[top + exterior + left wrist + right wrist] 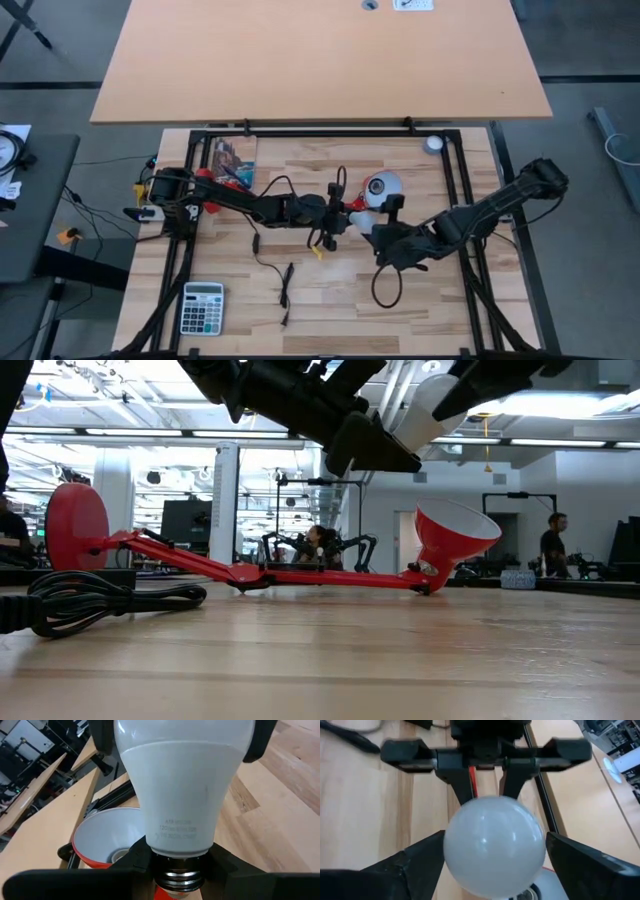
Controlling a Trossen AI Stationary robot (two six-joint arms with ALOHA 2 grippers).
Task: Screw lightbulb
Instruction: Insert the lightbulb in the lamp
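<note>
- While both arms meet over the table's middle, the lightbulb (177, 795) hangs above the wood: left gripper (175, 870) fingers clamp its screw base, right gripper (492, 852) fingers press its globe.
- Red lamp (250, 572): lying flat, shade (383, 186) just beside the bulb.
- Calculator (202, 307): near-left corner.
- Black cable (283, 285): near edge.
- Table (330, 300): pale wood planks.
- Room: people, screens behind.

The lightbulb (180, 795) is white and pear-shaped, with small grey print near its neck and a ribbed metal screw base; it is held off the counter (320, 300), near centre, just at seven o'clock of the red lamp shade (380, 186).
</note>
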